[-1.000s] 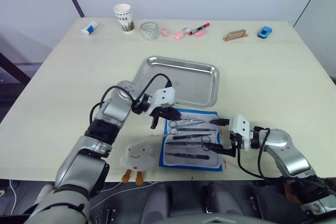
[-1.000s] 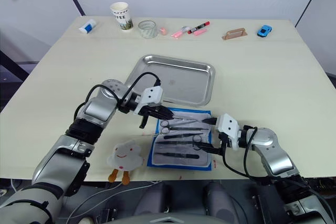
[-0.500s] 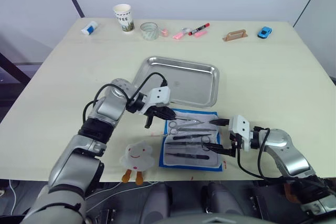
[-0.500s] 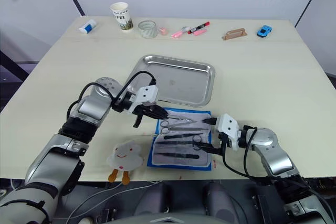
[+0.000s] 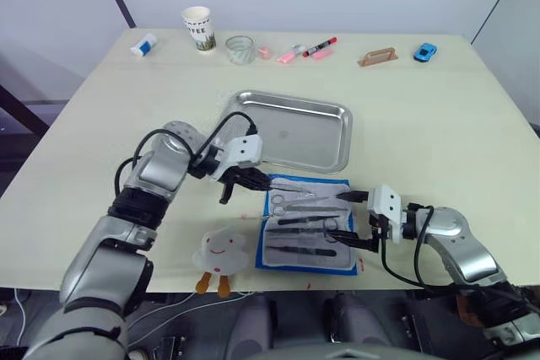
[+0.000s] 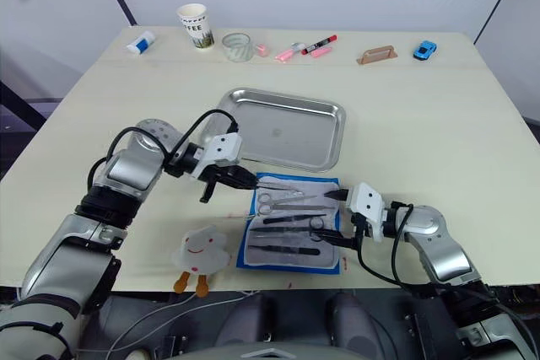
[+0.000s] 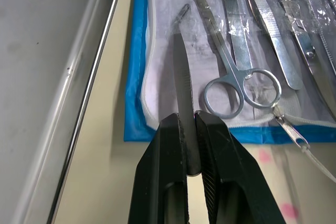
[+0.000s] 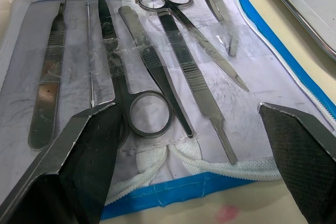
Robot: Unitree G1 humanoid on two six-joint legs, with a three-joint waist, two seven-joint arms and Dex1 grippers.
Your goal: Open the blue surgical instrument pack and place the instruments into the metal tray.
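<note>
The blue surgical instrument pack (image 5: 308,233) lies open near the table's front edge, lining up. Several instruments (image 5: 302,217) lie in a row on it, scissors (image 8: 152,113) and forceps among them. My left gripper (image 5: 244,180) hovers just left of the pack's far left corner, shut on a slim dark instrument (image 7: 182,77) whose tip reaches over the lining. The metal tray (image 5: 291,107) sits just beyond the pack. My right gripper (image 5: 359,222) rests at the pack's right edge, open wide, nothing between its fingers (image 8: 84,161).
A white plush toy (image 5: 221,250) lies left of the pack at the front edge. Along the far edge stand a paper cup (image 5: 198,27), a glass jar (image 5: 240,48), pink and red markers (image 5: 308,48), a wooden block (image 5: 377,56) and a blue toy car (image 5: 425,51).
My left arm has drawn back to the left, away from the pack, with the slim instrument held in its gripper. The right arm has stayed put.
</note>
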